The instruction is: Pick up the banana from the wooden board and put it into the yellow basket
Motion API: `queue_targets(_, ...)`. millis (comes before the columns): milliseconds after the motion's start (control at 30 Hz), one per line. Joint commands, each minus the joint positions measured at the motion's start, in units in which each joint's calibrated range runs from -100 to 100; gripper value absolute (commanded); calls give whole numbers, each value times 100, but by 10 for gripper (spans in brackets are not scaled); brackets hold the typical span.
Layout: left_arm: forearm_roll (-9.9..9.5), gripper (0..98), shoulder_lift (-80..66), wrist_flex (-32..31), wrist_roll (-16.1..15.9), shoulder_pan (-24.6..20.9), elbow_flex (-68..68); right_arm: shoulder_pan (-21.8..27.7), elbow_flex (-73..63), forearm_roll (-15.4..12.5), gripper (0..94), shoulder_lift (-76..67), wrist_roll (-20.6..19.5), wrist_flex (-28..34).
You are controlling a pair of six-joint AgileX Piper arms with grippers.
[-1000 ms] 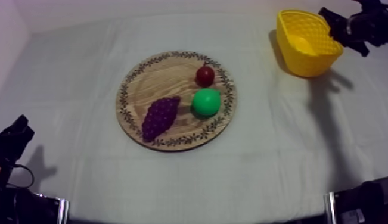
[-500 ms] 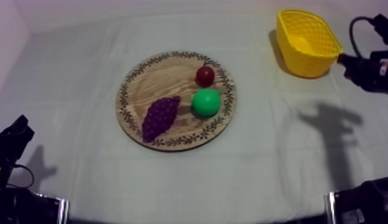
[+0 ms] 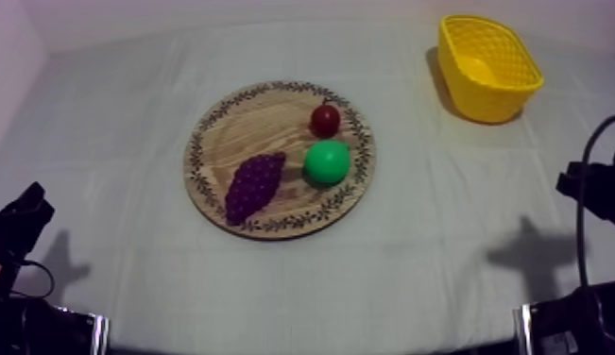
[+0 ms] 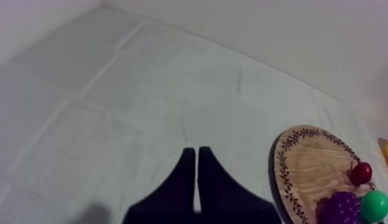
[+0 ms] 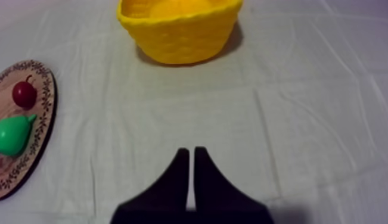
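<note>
Right gripper (image 5: 191,152) sits closed and empty before the yellow basket (image 5: 178,42). Banana (image 3: 479,68) apparently inside; parking clear seems wise.

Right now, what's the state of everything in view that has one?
left gripper: shut, empty.
right gripper: shut, empty.
yellow basket: upright; yellow shape inside, likely the banana.
wooden board: flat, no banana on it.
grapes: lying on board.
pear: on its side on board.
small red fruit: on board.
</note>
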Motion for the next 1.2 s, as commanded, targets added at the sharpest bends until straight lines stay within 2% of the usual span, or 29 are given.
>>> queue_targets(0, -3, 1, -5, 0, 0, -2, -1, -11, 125, 73, 7, -900, -45, 172)
queue_targets(267, -3, 1, -5, 0, -1, -2, -1, -82, 550, 213, 7, -1832, -196, 553)
queue_targets(467, -3, 1, -5, 0, -1, -2, -1, -10, 924, 283, 7, -2041, -222, 414)
queue_targets(600, -3, 1, -5, 0, -1, -2, -1, 23, 983, 304, 6, -2062, -102, 380)
queue_targets(667, -3, 1, -5, 0, 0, -2, -1, 51, 998, 324, 6, -2068, 174, 359)
queue_targets(733, -3, 1, -5, 0, -1, -2, -1, 83, 1014, 207, 5, -2072, 627, 314)
queue_targets(767, -3, 1, -5, 0, -2, -2, -1, 104, 1047, 58, 5, -2074, 894, 223)
queue_targets(867, -3, 1, -5, 0, 0, -6, -1, 144, 1211, -265, 7, -2076, 1222, -585)
queue_targets(1033, -3, 1, -5, 0, -1, -8, -1, 174, 1286, -358, 6, -2077, 1028, -802)
queue_targets(1167, -3, 1, -5, 0, -1, -9, -1, 181, 1298, -370, 6, -2077, 1043, -835)
